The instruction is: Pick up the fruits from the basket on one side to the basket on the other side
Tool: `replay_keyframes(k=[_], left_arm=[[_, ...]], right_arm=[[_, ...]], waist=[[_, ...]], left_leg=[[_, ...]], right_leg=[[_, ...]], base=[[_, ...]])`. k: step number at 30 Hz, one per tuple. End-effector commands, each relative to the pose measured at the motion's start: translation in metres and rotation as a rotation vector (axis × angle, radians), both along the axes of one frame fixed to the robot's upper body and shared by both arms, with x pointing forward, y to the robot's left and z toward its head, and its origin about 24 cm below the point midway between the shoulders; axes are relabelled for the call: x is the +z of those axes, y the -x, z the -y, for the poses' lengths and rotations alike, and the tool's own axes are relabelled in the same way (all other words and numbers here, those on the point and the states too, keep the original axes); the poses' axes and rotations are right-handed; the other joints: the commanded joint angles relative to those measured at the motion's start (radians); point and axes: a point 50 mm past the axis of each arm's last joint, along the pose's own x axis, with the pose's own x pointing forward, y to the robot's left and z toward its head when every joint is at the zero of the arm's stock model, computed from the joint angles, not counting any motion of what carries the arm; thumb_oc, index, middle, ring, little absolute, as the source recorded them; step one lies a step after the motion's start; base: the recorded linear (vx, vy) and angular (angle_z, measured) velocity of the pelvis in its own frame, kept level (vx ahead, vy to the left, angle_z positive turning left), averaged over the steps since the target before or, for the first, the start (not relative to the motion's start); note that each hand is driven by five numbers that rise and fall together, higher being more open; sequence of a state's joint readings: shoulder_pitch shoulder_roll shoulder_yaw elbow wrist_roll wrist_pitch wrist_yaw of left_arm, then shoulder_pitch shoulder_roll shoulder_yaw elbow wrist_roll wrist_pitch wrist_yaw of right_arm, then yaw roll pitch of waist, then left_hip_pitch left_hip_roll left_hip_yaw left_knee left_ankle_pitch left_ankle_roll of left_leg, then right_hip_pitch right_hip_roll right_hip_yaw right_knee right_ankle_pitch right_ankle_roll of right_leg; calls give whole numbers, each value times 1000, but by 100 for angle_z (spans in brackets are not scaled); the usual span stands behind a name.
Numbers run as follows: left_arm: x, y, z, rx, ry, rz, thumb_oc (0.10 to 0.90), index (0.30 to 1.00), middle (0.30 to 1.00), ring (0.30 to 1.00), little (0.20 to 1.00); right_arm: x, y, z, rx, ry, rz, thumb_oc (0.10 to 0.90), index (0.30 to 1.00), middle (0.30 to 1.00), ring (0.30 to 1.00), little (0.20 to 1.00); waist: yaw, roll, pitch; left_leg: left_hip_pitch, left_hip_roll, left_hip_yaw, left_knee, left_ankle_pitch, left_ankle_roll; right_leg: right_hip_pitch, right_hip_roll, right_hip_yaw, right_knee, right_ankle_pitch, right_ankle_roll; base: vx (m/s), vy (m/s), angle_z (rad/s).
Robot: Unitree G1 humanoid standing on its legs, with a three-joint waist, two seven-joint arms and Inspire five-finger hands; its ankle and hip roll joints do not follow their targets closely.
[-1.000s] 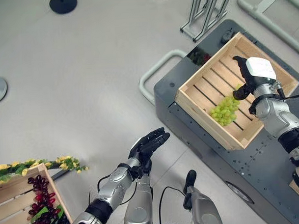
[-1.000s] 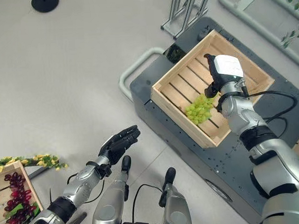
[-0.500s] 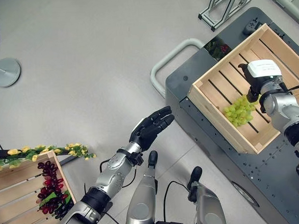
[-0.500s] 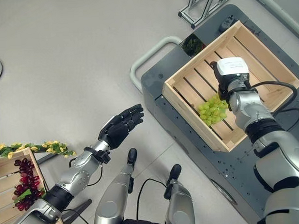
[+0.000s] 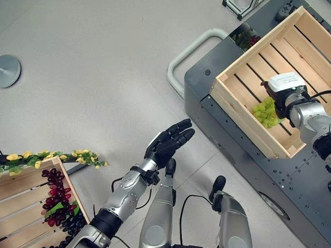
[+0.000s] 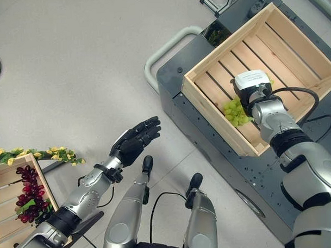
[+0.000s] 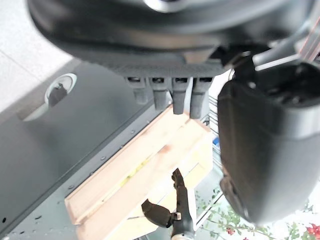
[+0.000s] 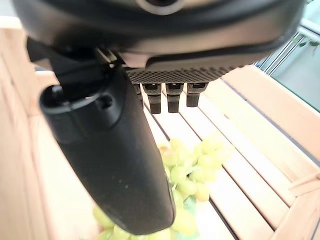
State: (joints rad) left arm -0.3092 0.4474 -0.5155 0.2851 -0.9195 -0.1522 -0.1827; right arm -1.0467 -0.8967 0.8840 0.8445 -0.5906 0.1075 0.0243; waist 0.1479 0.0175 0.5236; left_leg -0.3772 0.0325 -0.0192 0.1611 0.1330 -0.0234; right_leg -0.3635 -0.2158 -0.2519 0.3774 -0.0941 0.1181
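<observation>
Left eye view shows the right hand [image 5: 284, 89] low inside the wooden crate [image 5: 232, 78] that sits on the grey cart [image 5: 254, 170]. A bunch of green grapes [image 5: 264, 113] lies on the crate's slats, right by that hand. In the right wrist view the fingers [image 8: 167, 97] are out straight and the thumb sticks out over the grapes (nothing is squeezed), so the hand is let go.

The left hand [image 5: 167, 144] hangs in the air over the floor, with its fingers straight and holding nothing. Far to the robot's left is a second wooden crate [image 5: 21, 200] with dark red grapes [image 5: 55, 201] in it. Yellow flowers [image 5: 44, 157] lie along its far edge.
</observation>
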Motion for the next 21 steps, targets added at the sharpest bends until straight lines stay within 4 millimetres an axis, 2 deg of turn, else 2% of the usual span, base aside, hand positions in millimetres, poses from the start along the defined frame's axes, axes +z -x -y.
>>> replay_keyframes(k=[1, 10, 15, 21], left_arm=[[37, 5, 12, -56, 133, 195, 800, 900, 900, 900, 900], [37, 3, 11, -48, 120, 191, 800, 900, 900, 900, 900], [41, 1, 11, -41, 129, 197, 800, 900, 900, 900, 900], [48, -1, 14, -57, 138, 218, 800, 900, 900, 900, 900]], right_arm=[[75, 5, 8, 20, 166, 159, 800, 900, 900, 900, 900], [54, 3, 0, 76, 195, 30, 800, 900, 900, 900, 900], [49, 2, 3, 34, 159, -10, 800, 900, 900, 900, 900], [39, -1, 10, -77, 140, -98, 800, 900, 900, 900, 900]], waist=[[-5, -29, -4], [-3, -44, -4], [-1, -36, -4], [5, -14, -4]], left_leg=[[1, -36, 44, 205, -198, 22], [12, -25, 54, 192, -190, 18], [-21, -29, 51, 200, -185, 19], [-82, -41, 53, 203, -176, 26]], right_leg=[[22, 59, -6, -4, 43, -67], [29, 61, -11, -15, 50, -62], [-6, 56, -16, 1, 52, -60], [-84, 43, -25, 34, 54, -57]], base=[[0, 0, 0], [0, 0, 0], [0, 0, 0], [-39, 0, 0]])
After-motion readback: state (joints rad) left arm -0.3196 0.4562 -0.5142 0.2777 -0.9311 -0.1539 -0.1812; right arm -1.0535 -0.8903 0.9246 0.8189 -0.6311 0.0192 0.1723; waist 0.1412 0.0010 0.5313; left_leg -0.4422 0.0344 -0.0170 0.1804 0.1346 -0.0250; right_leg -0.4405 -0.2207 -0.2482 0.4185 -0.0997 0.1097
